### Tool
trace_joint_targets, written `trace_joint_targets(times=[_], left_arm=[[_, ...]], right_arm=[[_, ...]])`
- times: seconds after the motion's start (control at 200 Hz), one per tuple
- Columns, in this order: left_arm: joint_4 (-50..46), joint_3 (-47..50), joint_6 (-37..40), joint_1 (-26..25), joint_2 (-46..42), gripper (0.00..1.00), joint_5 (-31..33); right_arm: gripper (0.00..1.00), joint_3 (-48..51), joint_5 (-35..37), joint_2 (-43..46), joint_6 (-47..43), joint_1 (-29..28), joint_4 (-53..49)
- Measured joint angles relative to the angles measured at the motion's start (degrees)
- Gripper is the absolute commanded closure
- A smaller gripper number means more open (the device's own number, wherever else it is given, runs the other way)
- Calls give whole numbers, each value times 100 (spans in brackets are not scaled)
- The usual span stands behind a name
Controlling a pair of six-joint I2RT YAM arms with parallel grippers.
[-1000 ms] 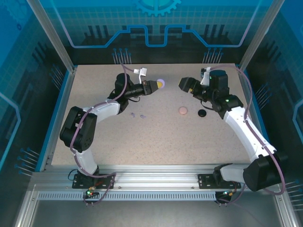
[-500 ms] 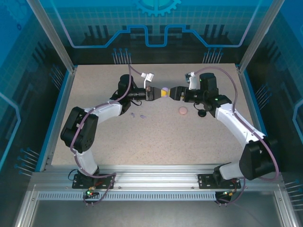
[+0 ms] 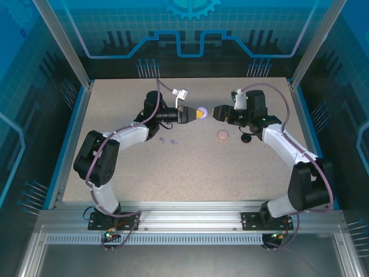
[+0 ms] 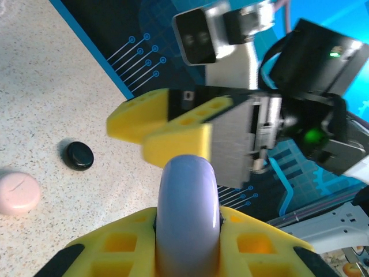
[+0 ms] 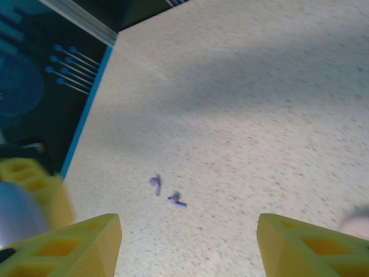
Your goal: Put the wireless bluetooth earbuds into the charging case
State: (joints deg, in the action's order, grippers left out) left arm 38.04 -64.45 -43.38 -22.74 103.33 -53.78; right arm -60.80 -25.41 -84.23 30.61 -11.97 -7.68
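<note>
Above the middle of the table (image 3: 190,173), raised off the surface: the left gripper (image 3: 197,113) is clamped on the lilac charging case (image 4: 187,208). Its fingers pinch the two flat faces, so the rounded rim points toward the other arm. The right gripper (image 3: 217,112) faces it nose to nose, just beside the rim; I cannot tell whether it touches. Its jaws stand partly apart with nothing between them. In the right wrist view the case sits off to one side of the gap, not inside it.

The lilac earbuds (image 5: 156,183) lie loose on the table, two side by side, near the left forearm and well apart from the held case. Neither is in the case yet. The pink case (image 3: 223,135) and black case (image 3: 246,138) rest close together on the table beneath the right arm.

Handling notes (my judgement):
- **Case:** it looks like smooth, hard plastic, light and rounded. It is probably slippery and could twist in a pinch on the curved edge. The lid seam is not discernible. The right fingers would need the rim opposite the left gripper's hold.
- **Earbuds:** they are tiny, very light and stiff, so easy to flick away. I would take each across the stem or bulb head with the fingertips alone, coming straight down.
</note>
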Motion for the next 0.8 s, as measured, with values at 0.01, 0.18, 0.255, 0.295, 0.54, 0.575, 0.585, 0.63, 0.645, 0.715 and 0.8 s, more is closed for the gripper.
trace_joint_targets(times=[0.01, 0.18, 0.255, 0.295, 0.54, 0.575, 0.585, 0.63, 0.645, 0.715, 0.8], left_arm=[[0, 0, 0, -4, -2, 100, -9], [-4, 0, 4, -4, -11, 100, -13], [-4, 0, 7, -4, -11, 100, -13], [-7, 0, 7, -4, -11, 100, -13], [-140, 59, 229, -13, -98, 100, 258], [-212, 116, 328, -17, -175, 100, 402], [-227, 136, 361, -17, -201, 100, 439], [-306, 205, 490, -31, -315, 100, 638], [-330, 223, 518, -33, -348, 100, 699], [-398, 295, 710, -79, -492, 100, 992], [-505, 343, 949, -179, -638, 100, 1285]], right_arm=[[36, 20, 4, 0, 0, 13, -9], [35, 125, -26, 184, 87, 39, -142], [35, 138, -74, 450, 136, 33, -144], [35, 138, -87, 601, 177, 24, -131], [16, 127, 457, 885, 1320, -168, -186], [14, 127, 636, 885, 1657, -210, -260], [14, 127, 684, 883, 1775, -227, -269], [14, 127, 918, 876, 2275, -284, -304], [14, 127, 981, 872, 2393, -308, -308], [14, 122, 1292, 824, 3084, -463, -302], [14, 0, 1554, 634, 3718, -730, -323]])
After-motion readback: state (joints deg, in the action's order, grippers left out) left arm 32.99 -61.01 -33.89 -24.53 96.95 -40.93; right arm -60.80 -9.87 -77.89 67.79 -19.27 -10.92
